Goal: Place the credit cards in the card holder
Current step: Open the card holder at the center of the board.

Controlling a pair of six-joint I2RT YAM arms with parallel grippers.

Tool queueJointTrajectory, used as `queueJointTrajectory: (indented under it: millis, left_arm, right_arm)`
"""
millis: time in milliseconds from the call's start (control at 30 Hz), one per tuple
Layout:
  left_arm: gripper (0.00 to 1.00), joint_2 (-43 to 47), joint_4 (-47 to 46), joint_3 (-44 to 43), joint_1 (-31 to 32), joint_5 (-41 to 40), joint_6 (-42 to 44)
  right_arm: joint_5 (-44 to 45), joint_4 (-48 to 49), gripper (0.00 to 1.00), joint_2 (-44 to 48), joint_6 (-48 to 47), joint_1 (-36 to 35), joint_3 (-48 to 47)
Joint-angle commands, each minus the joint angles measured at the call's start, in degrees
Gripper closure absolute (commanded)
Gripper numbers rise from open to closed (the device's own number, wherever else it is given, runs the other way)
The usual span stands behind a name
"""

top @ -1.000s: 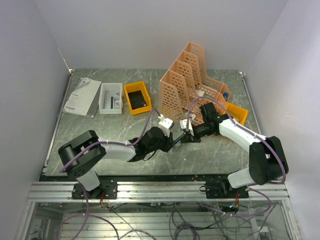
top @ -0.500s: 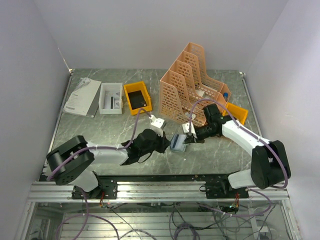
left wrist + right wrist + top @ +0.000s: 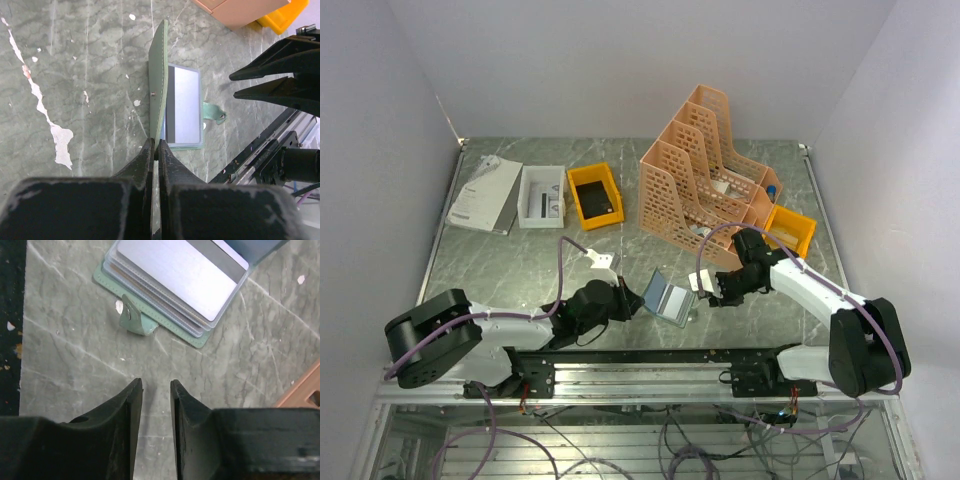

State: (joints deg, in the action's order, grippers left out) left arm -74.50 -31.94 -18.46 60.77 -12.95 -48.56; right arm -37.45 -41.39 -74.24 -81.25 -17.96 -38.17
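Dragged toward the near desk (image 3: 520,270) edge, wallet (image 3: 668,298) now open. Clamps its soft upright flap in left tool (image 3: 156,147); holds right tool (image 3: 156,385) just beside, parted, empty. Probably stiff, slick cards (image 3: 180,275) sleeved inside: take by edges.

bg: white walls (image 3: 620,60) | tbl (image 3: 520,265): grey-green marbled top | front: alu rail (image 3: 640,381)
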Motion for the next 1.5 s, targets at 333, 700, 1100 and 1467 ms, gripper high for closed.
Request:
queueJointTrajectory:
  millis: [333, 700, 1100, 1467]
  left_arm:
    - [0.93, 1.47, 2.40, 2.31, 2.77, -7.87, -6.39]
    - [0.68, 2.10, 9.40, 0.36, 2.86, -9.74, -11.74]
    - [0.55, 26.01, 16.51, 2.82, 2.60, -9.01, -7.92]
    - [0.54, 7.74, 3.09, -3.48, 1.67, -0.12, -5.26]
  right_arm:
    - [-19.49, -3.73, 0.55, 1.93, 7.83, -3.76, -6.20]
    - [-12.96, 4.75, 0.85, -3.54, 10.96, -22.55, -4.04]
    - [-0.10, 9.48, 1.00, -9.25, 14.34, -30.11, -2.12]
    - [8.03, 13.45, 1.00, -7.06, 20.03, -21.30, -1.36]
